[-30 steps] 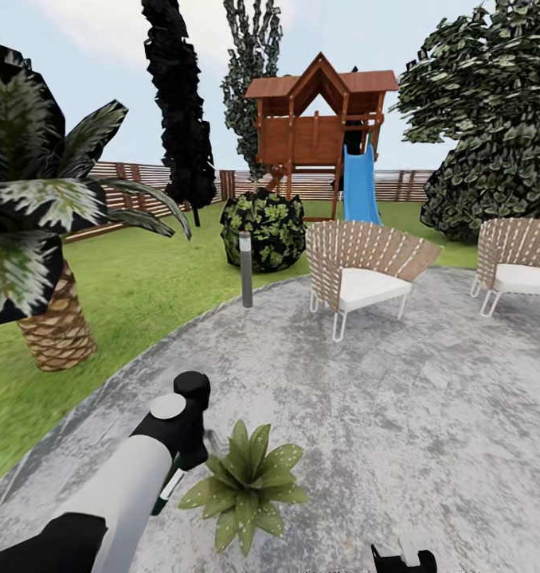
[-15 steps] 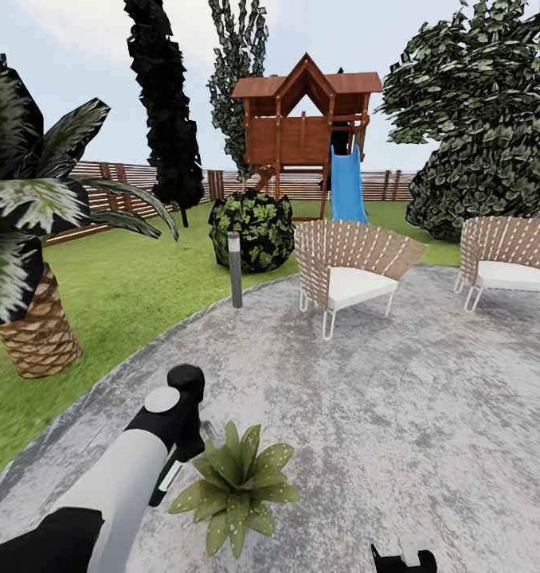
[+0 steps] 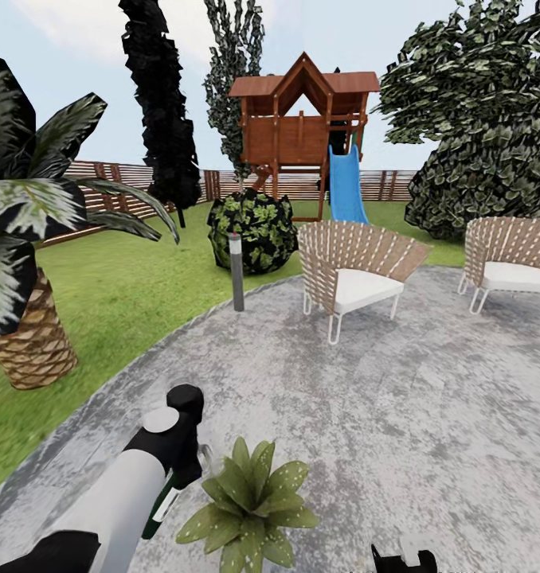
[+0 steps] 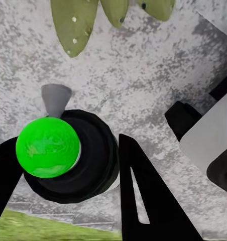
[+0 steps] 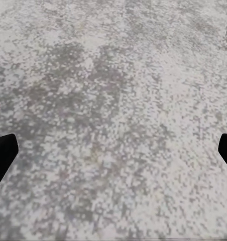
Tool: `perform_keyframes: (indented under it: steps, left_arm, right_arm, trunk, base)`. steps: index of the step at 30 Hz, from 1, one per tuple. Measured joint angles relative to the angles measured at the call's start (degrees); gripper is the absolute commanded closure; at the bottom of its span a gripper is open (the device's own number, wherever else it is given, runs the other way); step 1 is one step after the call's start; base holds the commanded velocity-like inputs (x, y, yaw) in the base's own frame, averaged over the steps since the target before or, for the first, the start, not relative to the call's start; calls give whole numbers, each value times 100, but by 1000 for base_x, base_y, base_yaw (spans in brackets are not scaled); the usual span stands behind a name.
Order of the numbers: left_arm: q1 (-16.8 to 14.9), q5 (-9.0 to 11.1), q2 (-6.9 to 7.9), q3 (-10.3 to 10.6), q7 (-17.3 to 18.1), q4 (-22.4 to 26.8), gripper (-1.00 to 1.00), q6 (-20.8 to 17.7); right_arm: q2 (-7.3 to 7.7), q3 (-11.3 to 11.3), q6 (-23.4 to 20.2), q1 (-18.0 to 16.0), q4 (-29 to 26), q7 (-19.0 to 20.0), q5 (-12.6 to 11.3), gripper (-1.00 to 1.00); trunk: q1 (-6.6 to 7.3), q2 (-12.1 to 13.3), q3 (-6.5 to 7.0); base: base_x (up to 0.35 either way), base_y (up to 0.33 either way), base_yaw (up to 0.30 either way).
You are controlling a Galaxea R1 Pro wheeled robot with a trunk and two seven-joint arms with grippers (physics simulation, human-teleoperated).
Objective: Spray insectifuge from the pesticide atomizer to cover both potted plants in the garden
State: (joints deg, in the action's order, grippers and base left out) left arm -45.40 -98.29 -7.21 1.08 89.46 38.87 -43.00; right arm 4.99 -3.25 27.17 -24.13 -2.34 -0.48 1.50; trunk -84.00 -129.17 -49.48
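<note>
1. Left gripper (image 4: 68,165): your fingers (image 4: 143,201) are clenched on the atomizer (image 4: 68,155), held just beside the plant (image 3: 250,501) on the patio (image 3: 397,414).
2. Aim the grey nozzle (image 4: 55,98) square at the leaves, hold low and close, and sweep across the whole rosette.
3. Right gripper (image 5: 113,150): fingers spread, released, over bare patio.
4. Count: one atomizer, one plant in sight, two chairs (image 3: 354,274), one palm (image 3: 31,239), one lamp post (image 3: 236,270).
</note>
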Motion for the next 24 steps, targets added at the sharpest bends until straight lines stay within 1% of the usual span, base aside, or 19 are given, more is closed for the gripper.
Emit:
perform_keyframes:
  steps: [2,10,12,14,16,18,21,24]
  left_arm:
    - [83,-4,1,0,0,7,100,-5]
    - [222,13,10,-9,1,41,100,-8]
    - [232,19,78,-61,1,62,100,-8]
    - [234,24,201,-145,1,75,100,-7]
    - [235,27,376,-224,1,80,100,-3]
    - [236,30,488,-252,1,81,100,-1]
    - [236,32,524,-268,1,78,100,1]
    - [240,35,486,-265,1,65,100,1]
  right_arm:
    - [0,0,0,-1,1,0,0,-100]
    - [0,1,0,-1,1,0,0,-100]
    - [0,1,0,-1,1,0,0,-100]
    - [0,1,0,-1,1,0,0,-100]
    - [-1,1,0,-1,5,0,0,-100]
    - [-1,1,0,-1,8,0,1,-100]
    - [-1,1,0,-1,14,0,1,-100]
    - [-1,1,0,-1,13,0,5,-100]
  trunk:
    - [0,0,1]
    - [0,0,1]
    - [0,0,1]
    - [0,0,1]
    - [0,0,1]
    - [0,0,1]
    - [0,0,1]
    - [0,0,1]
  base:
    - [2,1,-40]
    - [0,0,-4]
    - [0,0,0]
    - [0,0,0]
    - [0,0,0]
    - [0,0,0]
    - [0,0,0]
    - [0,0,0]
